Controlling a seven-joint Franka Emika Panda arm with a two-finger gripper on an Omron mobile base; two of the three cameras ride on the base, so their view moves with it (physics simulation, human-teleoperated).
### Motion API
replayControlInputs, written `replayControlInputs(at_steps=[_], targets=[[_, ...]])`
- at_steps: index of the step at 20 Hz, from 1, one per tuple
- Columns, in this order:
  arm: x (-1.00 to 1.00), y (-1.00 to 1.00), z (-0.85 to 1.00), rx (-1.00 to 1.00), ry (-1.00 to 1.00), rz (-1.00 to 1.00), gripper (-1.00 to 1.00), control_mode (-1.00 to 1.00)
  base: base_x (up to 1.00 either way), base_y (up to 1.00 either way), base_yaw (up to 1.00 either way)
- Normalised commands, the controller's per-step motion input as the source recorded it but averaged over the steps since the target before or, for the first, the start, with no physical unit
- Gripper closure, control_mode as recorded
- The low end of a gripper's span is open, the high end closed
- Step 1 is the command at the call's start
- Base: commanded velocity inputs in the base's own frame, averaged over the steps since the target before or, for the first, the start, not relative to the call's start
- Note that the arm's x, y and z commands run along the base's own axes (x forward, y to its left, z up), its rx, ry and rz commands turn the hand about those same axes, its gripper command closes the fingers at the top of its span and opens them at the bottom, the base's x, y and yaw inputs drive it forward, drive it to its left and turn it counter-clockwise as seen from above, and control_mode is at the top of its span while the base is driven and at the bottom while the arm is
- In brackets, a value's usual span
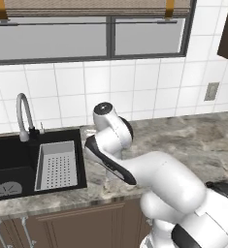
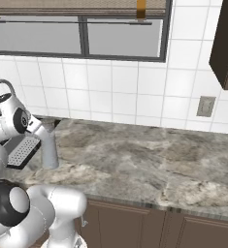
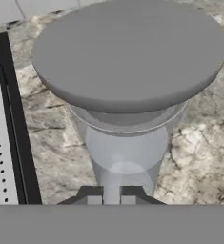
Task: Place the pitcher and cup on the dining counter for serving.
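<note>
The pitcher (image 2: 50,151) is a tall pale-grey translucent carafe standing upright on the marble counter, just right of the sink. In the hand view the pitcher (image 3: 127,147) is very close, its wide round lid spreading across the top of the picture. My gripper (image 3: 111,196) sits against it, with the two dark tips almost together and the pitcher's pale handle between them. From the left base view my own arm hides the pitcher. The cup and the dining counter are out of view.
A black sink (image 1: 13,167) with a white perforated tray (image 1: 57,164) and a curved faucet (image 1: 22,116) lies left of the pitcher. The marble counter (image 2: 149,160) runs right along the tiled wall. A wall outlet (image 2: 205,106) and a dark upper cabinet (image 2: 227,43) are at the right.
</note>
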Motion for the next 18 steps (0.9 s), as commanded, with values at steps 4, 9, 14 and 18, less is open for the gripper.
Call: replayControlInputs(at_steps=[4, 9, 14, 18], targets=[[-0.49, 0.0, 0.48, 0.0, -0.36, 0.03, 1.0, -1.0, 0.0, 0.0, 0.0], [-0.45, -0.02, 0.81, 0.0, -0.37, 0.06, 1.0, -1.0, 0.0, 0.0, 0.0], [-0.35, -0.38, 0.94, 0.07, -0.4, 0.12, 1.0, -1.0, 0.0, 0.0, 0.0], [-0.31, -0.72, 0.84, 0.16, -0.4, 0.25, 1.0, -1.0, 0.0, 0.0, 0.0]])
